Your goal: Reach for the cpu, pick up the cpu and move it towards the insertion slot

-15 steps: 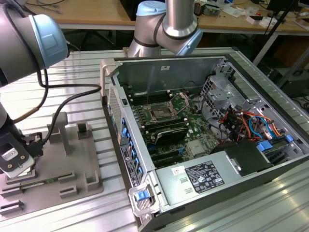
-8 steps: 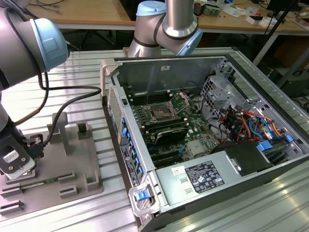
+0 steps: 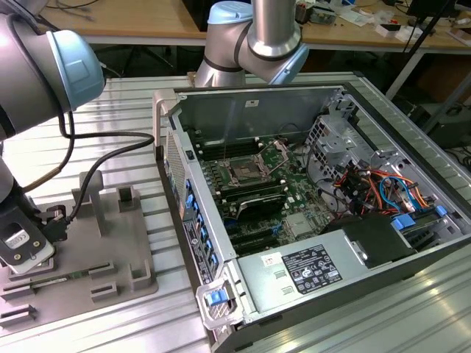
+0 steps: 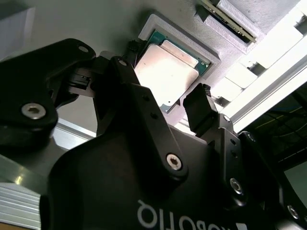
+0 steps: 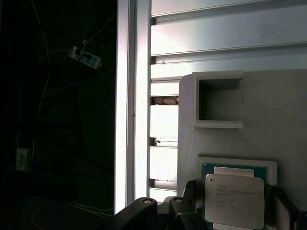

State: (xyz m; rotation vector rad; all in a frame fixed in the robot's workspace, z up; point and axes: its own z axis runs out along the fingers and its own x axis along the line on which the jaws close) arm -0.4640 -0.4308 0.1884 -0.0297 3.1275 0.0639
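Fingers (image 4: 199, 103) spread apart, one on each side of the cpu (image 4: 165, 72), nothing clamped. In the second wrist view the gripper (image 4: 164, 80) hangs straddling the chip; whether either pad already touches an edge, cannot tell. The cpu lies flat, silver top up, seated in a shallow raised-rim recess of the grey fixture plate (image 3: 125, 235), at the exterior view's left, well apart from the insertion slot (image 3: 243, 173) inside the open computer case (image 3: 243, 118). Risks, as judged from here: (1) one finger looks closer to the recess corner than to the chip's side, so a closing stroke could land on the rim instead of the chip and stall or scrape. (2) If the pads meet the chip unevenly, it may tilt or ride up in its recess and be gripped crooked. (3) The chip is thin with smooth edges, so there is little to hold; a shallow grip could let it slip on lifting. (4) The case wall stands between plate and slot, so a low carry could clip it. (5) A black cable (image 3: 110, 147) loops from the arm toward the wrist and could drag or snag on the plate's upright blocks.
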